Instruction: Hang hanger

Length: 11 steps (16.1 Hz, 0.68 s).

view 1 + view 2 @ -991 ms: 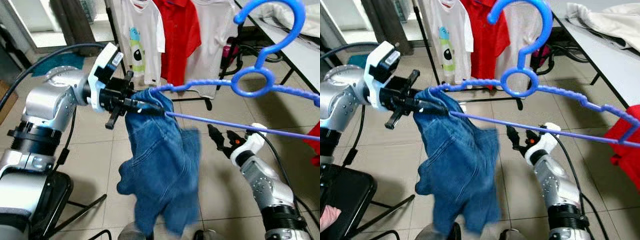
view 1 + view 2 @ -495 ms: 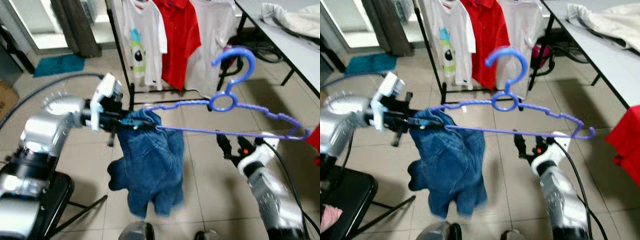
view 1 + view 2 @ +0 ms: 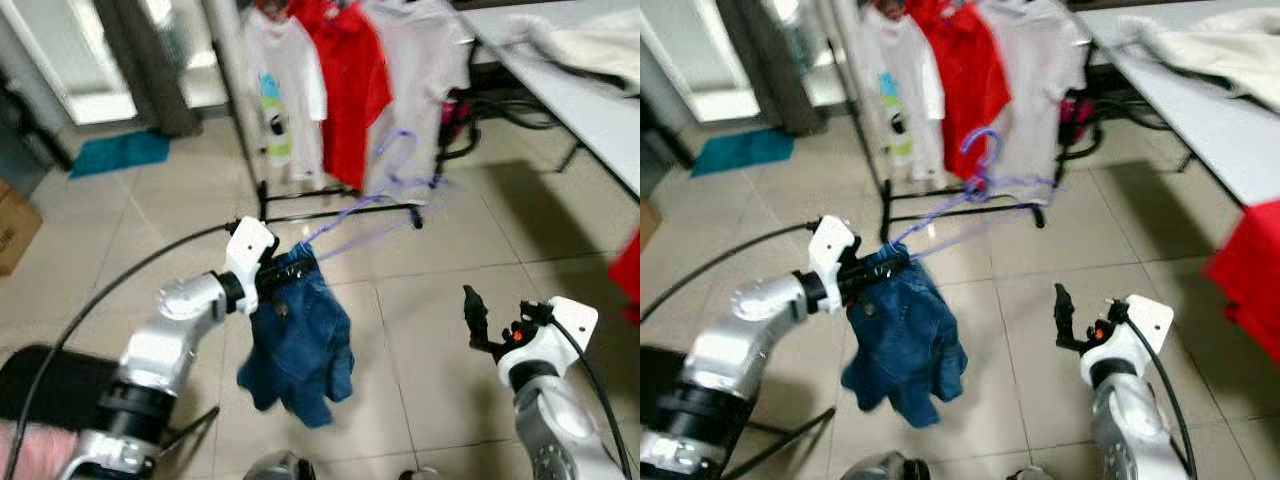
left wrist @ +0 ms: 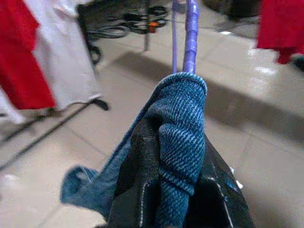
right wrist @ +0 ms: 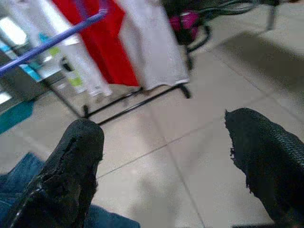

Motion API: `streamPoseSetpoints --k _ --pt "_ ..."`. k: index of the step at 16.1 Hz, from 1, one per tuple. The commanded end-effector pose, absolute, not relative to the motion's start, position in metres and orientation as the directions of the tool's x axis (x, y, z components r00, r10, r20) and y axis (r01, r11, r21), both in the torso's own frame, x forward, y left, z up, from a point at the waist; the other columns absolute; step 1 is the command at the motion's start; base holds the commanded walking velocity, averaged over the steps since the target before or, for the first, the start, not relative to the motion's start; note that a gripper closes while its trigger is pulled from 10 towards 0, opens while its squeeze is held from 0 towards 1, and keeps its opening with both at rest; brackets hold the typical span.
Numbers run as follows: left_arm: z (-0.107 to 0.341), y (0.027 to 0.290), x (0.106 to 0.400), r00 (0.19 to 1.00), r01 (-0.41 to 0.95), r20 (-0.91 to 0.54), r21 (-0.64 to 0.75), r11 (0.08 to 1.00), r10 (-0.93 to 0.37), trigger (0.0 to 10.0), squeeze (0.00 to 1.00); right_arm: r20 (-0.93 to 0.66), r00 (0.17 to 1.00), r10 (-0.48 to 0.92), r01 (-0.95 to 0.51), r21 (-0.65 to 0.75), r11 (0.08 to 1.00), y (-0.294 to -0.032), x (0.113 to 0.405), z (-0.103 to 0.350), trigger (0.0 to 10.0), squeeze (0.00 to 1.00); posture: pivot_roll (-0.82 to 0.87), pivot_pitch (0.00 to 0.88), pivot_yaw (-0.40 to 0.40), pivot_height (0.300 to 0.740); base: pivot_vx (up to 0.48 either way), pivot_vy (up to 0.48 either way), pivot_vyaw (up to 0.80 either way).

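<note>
A blue plastic hanger [image 3: 380, 196] carries a pair of blue denim jeans [image 3: 298, 345] draped over one end. My left gripper [image 3: 272, 276] is shut on that end, pinching denim and hanger bar together [image 4: 183, 142], and holds it out toward the clothes rack [image 3: 240, 100]. The hanger's hook [image 3: 985, 150] points at the hanging shirts. My right gripper [image 3: 478, 322] is low on the right, open, with nothing between its fingers [image 5: 83, 161].
The rack holds a white printed T-shirt [image 3: 275, 85], a red polo [image 3: 345, 85] and a white shirt [image 3: 420, 70]. A grey table [image 3: 580, 90] with cloth on it runs along the right. A black chair [image 3: 40, 390] stands at lower left. The floor is tiled.
The left arm has moved down, lowering hanger and jeans. The right gripper stays open and low. The view has also shifted.
</note>
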<state>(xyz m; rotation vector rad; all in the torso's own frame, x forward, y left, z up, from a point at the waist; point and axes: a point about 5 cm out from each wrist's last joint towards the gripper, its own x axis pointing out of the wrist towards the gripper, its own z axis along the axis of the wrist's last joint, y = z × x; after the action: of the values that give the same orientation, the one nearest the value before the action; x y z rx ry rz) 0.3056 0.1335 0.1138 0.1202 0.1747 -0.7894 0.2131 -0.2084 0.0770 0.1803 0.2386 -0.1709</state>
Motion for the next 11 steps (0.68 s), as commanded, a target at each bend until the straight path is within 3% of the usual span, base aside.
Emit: streamPoseSetpoints --k 1,2,3,8,11 --pt "0.115 0.139 0.308 0.755 0.65 -0.171 0.075 0.756 -0.633 1.5 0.0 -0.275 0.945 -0.175 0.221 0.144 0.965 -0.209 0.209 0.075 10.0 0.0 -0.02 0.0 0.148 0.74 0.0 0.0 -0.8" --pt "0.104 0.139 0.305 0.796 0.596 -0.172 0.048 0.802 -0.581 6.7 0.0 -0.273 0.938 -0.215 0.244 0.074 0.967 -0.212 0.208 0.075 10.0 0.0 -0.03 0.0 0.151 0.74 0.0 0.0 -0.8" --pt "0.101 0.138 0.304 0.806 0.581 -0.178 0.048 0.813 -0.565 10.0 0.0 -0.26 0.938 -0.228 0.253 0.066 0.965 -0.212 0.208 0.077 10.0 0.0 -0.03 0.0 0.152 0.74 0.0 0.0 -0.8" --pt "0.107 0.133 0.308 0.925 0.378 -0.008 -0.064 0.924 -0.379 10.0 0.0 -0.266 0.932 -0.245 0.286 0.128 0.95 -0.208 0.205 0.083 10.0 0.0 -0.03 0.011 0.155 0.74 0.0 0.0 -0.8" --pt "0.097 0.129 0.297 0.837 0.532 -0.146 -0.001 0.846 -0.527 10.0 0.0 -0.258 0.929 -0.263 0.303 0.126 0.945 -0.205 0.205 0.084 10.0 0.0 -0.03 0.015 0.154 0.74 0.0 0.0 -0.8"
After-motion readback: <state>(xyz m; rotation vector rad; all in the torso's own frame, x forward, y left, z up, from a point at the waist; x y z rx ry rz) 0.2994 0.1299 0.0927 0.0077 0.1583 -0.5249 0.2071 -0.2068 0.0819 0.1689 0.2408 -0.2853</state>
